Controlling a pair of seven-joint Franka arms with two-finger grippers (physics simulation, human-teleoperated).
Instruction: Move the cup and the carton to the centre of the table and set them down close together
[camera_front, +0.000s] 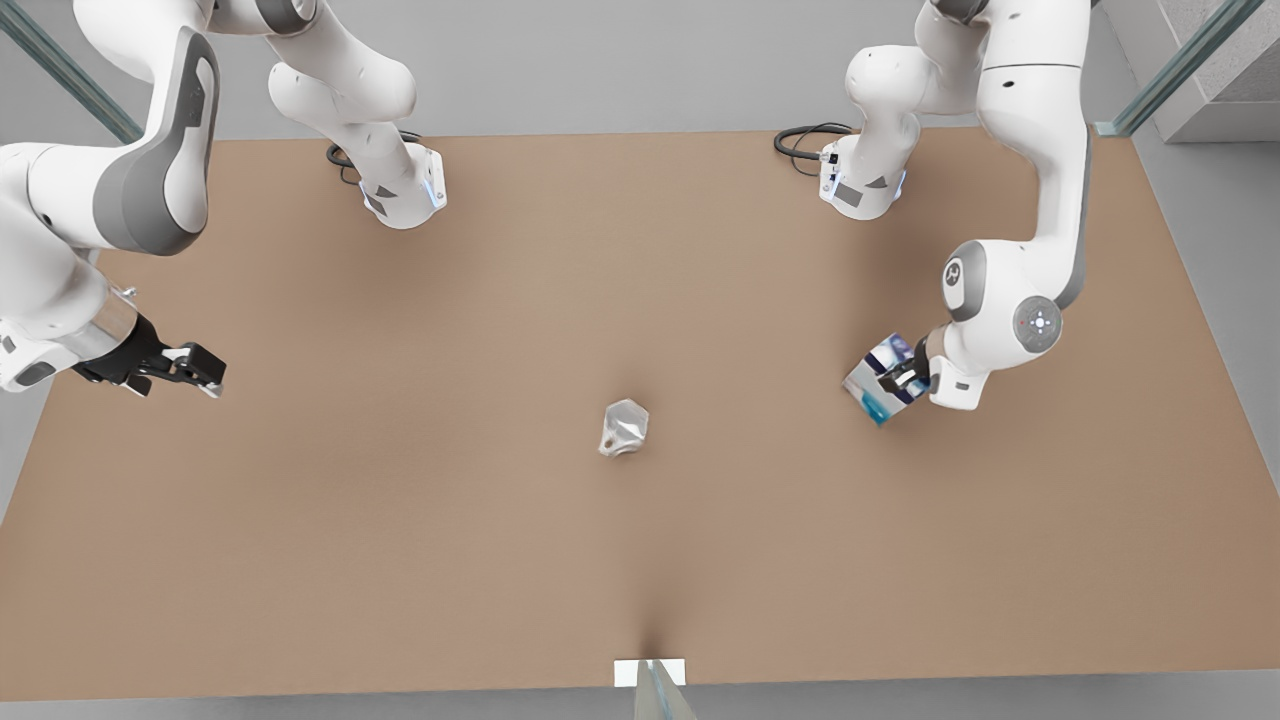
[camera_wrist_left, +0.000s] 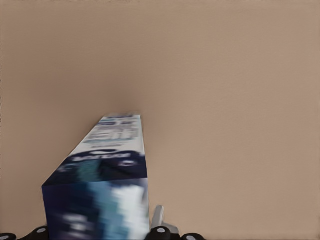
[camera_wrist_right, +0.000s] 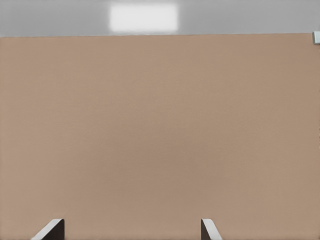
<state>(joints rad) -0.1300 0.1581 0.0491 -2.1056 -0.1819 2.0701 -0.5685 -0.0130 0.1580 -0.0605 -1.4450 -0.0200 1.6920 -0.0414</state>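
Observation:
The pale faceted cup stands alone near the middle of the tan table. At the front view's right, my left gripper is shut on the white and blue carton, which is tilted. The left wrist view has the carton reaching away from the camera over the tabletop, with one finger beside it. My right gripper waits open at the front view's left edge, holding nothing. Its two fingertips frame bare table in the right wrist view, around the right gripper.
The two arm bases stand at the table's far edge with dark cables beside them. A small white marker sits at the middle of the near edge. Bare tabletop lies between the cup and the carton.

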